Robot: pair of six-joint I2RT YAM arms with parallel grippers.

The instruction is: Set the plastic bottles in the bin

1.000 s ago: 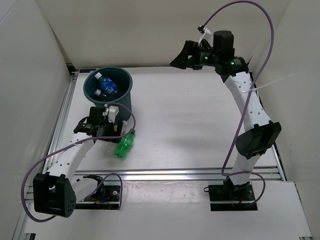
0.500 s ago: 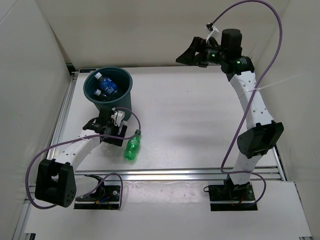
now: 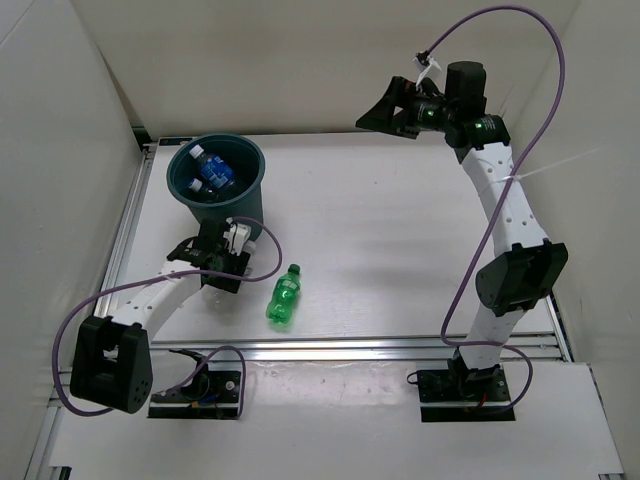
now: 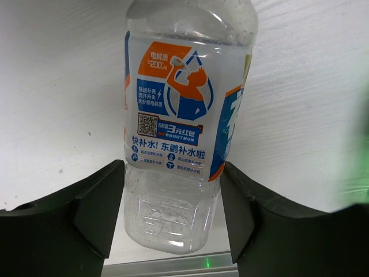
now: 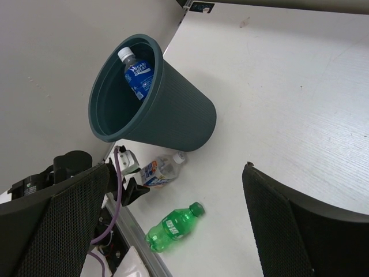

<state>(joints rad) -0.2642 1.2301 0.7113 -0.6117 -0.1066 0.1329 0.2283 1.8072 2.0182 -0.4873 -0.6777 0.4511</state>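
Clear bottle (image 4: 173, 144) gripped (green bottle (image 3: 284, 298) lying loose).

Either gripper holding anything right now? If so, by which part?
Left gripper grips the clear labelled bottle, pinched across its lower body just below the label, near the base. Right gripper is open, holding nothing.

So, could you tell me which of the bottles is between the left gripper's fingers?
The clear bottle with the orange-and-blue label, clamped in the left gripper beside the bin. The green bottle lies free on the table; the others sit in the bin.
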